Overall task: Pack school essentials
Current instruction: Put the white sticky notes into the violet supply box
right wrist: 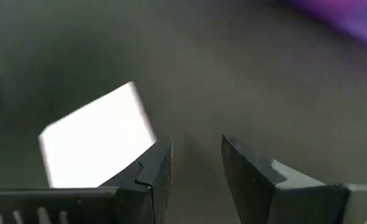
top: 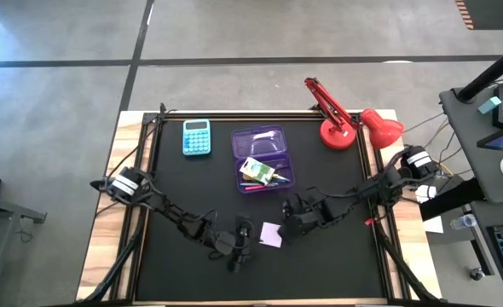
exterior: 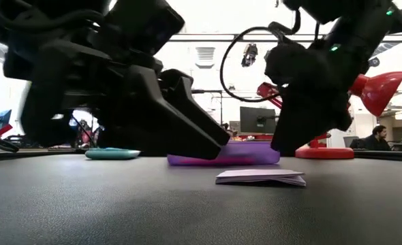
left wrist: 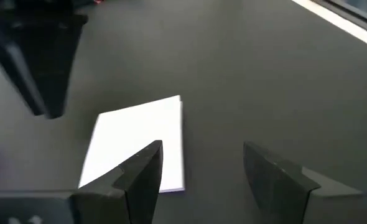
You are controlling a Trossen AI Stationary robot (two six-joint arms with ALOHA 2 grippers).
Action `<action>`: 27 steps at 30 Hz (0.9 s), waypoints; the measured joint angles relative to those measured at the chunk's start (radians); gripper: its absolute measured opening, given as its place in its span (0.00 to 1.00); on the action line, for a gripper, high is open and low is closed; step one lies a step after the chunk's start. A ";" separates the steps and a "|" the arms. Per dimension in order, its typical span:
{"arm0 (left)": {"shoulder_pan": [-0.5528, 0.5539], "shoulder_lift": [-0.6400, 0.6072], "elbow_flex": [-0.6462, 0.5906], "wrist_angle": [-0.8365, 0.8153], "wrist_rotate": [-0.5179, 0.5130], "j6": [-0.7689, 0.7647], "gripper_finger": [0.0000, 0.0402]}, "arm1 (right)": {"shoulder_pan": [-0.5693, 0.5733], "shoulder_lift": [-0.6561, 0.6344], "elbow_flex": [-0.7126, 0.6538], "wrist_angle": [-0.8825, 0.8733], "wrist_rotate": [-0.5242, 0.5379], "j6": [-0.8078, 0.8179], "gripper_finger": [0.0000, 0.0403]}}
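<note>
- We take the step in hand to be lifting the small white square (top: 271, 234) off the black mat (top: 183, 196) and carrying it to the purple case (top: 264, 159).
- Landmark: the purple case, open, at the middle of the mat toward the far edge. The white square lies flat on the mat on the near side of the case, apart from it.
- The right gripper (right wrist: 193, 158) sits just beside the square, on the case's near side; its fingers stand apart with nothing between them, the square off to one side of the gap.
- The left gripper (left wrist: 202, 165) is also near the square, farther from the case; fingers wide apart, empty. The square lies past one finger, not between the two.
- In our judgement only one arm should take it; the right looks better placed for the short carry to the case.
- The square looks thin and lies flush. We expect a flat pinch to slip; catching one edge with a fingertip, or pressing and tipping it, seems wiser.
- We would centre the gap over an edge before closing, and keep the other arm clear.
- How it looks: plain white, squarish, a slim pad or folded sheet by the low view, one side slightly thicker.
- The case already holds a green-and-white packet (top: 257, 170) and some pens (top: 279, 179); its lid half looks free.
- The light-blue calculator (top: 196, 136) lies beside the case, the red desk lamp (top: 349, 119) on its other side; neither is ours.
</note>
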 joint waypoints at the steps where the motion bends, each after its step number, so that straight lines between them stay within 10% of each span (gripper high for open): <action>1: -0.005 0.000 0.000 0.000 0.000 0.002 0.51 | 0.007 0.006 0.000 0.021 -0.014 -0.036 0.32; 12: -0.026 0.000 -0.013 -0.009 0.004 -0.004 0.51 | 0.049 0.022 0.042 0.067 -0.052 -0.637 0.32; 22: -0.032 -0.011 -0.013 -0.010 0.004 -0.082 0.51 | 0.049 0.160 0.098 0.131 -0.133 -0.781 0.32; 27: -0.036 -0.011 -0.012 -0.010 0.004 -0.083 0.51 | 0.046 0.235 0.146 0.135 -0.151 -0.586 0.32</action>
